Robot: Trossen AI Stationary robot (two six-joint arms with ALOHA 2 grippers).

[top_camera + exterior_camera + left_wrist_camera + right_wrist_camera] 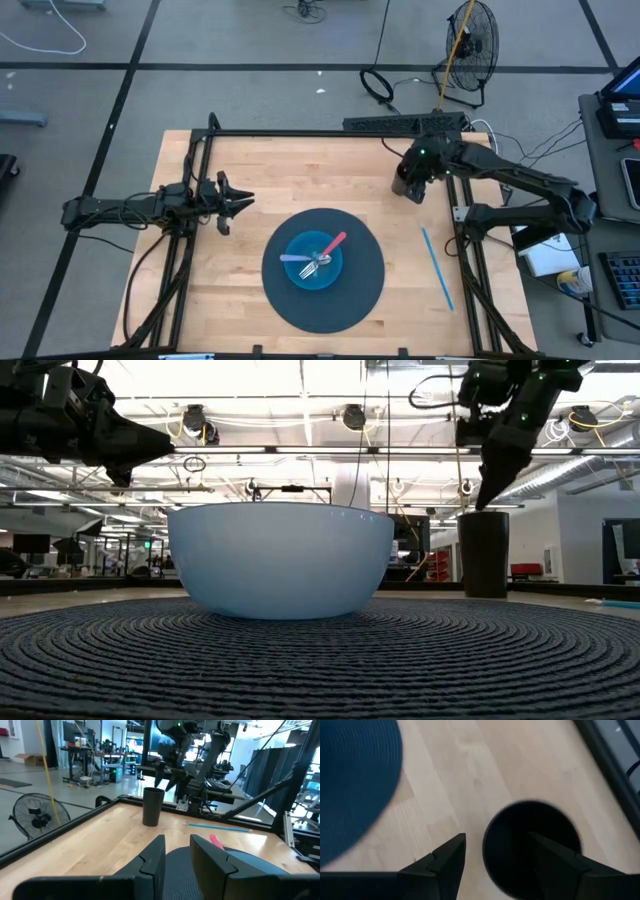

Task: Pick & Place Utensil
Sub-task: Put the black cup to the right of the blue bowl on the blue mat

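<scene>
A light blue bowl [315, 263] stands on a round dark placemat [350, 300] and holds a pink-handled fork and a purple-handled spoon. A thin blue stick [437, 267] lies on the table to the right of the mat. A black cup [483, 555] stands upright at the far right. My right gripper [495, 847] is open, points down and hovers just above the cup's mouth [530, 835], one finger over the opening and one outside. My left gripper [177, 852] is open and empty at the left, above the table.
A black frame rail [300, 133] runs along the table's far edge and along both sides. Bare wood lies between the mat and the cup [400, 225] and at the near left [220, 290]. A fan [470, 40] stands on the floor beyond the table.
</scene>
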